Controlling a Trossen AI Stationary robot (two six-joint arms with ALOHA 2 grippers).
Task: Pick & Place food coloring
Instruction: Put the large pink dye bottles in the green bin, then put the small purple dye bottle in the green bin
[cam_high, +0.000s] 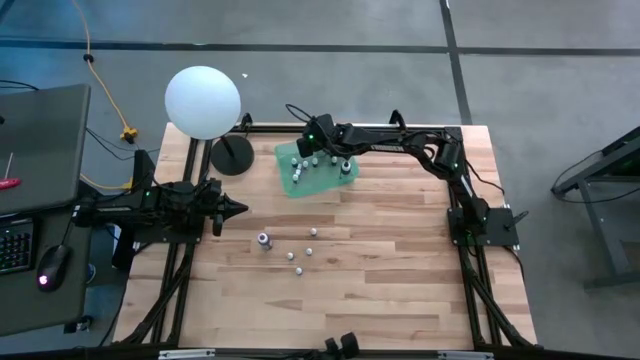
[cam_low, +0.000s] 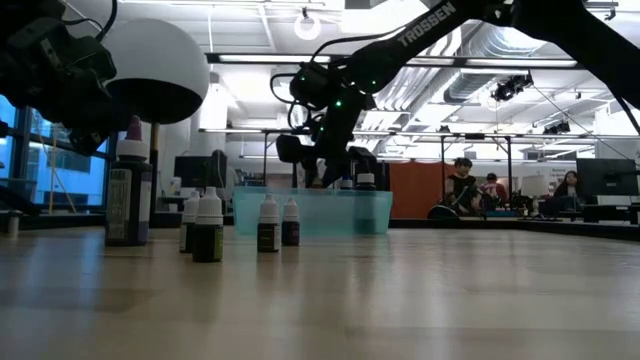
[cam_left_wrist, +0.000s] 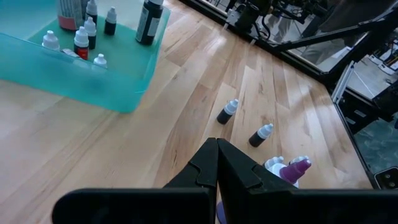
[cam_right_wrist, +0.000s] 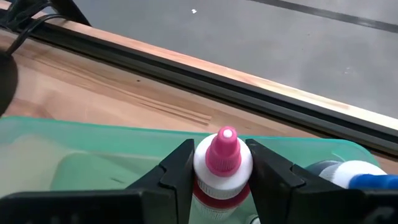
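Pale wooden planks make up the table, seen from overhead with a dark arm on each side. Nearest the front edge, a few tiny food coloring bottles stand loose on the bare wood, with a slightly larger purple-capped bottle just to their left. Beyond these, at the left side, the left gripper waits low over the table with its fingers pressed together and holding nothing. Farther back sits a shallow teal tray with several more small bottles standing in it. The right gripper reaches across to the tray's far edge; its fingers are clamped on a white bottle with a pink cap, held over the tray. Left of the tray stands a big white globe on a dark round base.
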